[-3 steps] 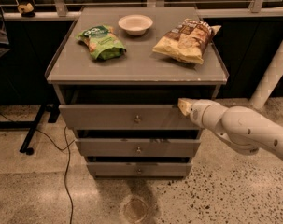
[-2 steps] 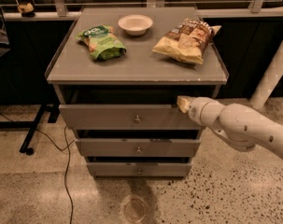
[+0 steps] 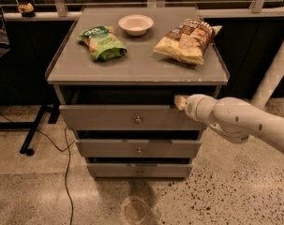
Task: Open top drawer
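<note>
Here, the top drawer (image 3: 108,117) sits just under the desk's (image 3: 141,62) front edge. It has a flat grey front with one small round knob (image 3: 138,120) at its centre. Its long axis runs along that front edge, from corner to corner, and its face points out toward the camera. It stands slightly out, with a dark gap showing above its top rim. My gripper (image 3: 180,102) is at that rim, just below the desk's front right corner. It is shut, but I cannot tell whether it is clamped on anything.
</note>
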Robot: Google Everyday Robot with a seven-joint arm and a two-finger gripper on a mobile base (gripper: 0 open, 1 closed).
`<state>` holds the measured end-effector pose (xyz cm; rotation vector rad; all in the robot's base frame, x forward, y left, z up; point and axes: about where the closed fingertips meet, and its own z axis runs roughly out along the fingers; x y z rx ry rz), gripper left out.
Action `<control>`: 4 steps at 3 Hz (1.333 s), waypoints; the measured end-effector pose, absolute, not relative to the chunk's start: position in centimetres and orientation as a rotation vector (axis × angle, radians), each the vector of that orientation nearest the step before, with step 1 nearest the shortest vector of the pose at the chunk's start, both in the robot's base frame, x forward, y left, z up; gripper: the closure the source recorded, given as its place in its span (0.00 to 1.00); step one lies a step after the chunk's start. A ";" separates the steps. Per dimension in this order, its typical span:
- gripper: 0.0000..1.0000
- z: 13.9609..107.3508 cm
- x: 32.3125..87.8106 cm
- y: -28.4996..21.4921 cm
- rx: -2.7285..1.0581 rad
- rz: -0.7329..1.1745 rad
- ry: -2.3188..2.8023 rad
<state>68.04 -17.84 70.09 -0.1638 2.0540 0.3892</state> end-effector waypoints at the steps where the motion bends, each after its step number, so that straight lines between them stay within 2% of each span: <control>1: 1.00 69.7 69.9 -17.9 -0.164 0.349 2.098; 4: 1.00 68.0 72.0 -18.0 -0.164 0.302 2.148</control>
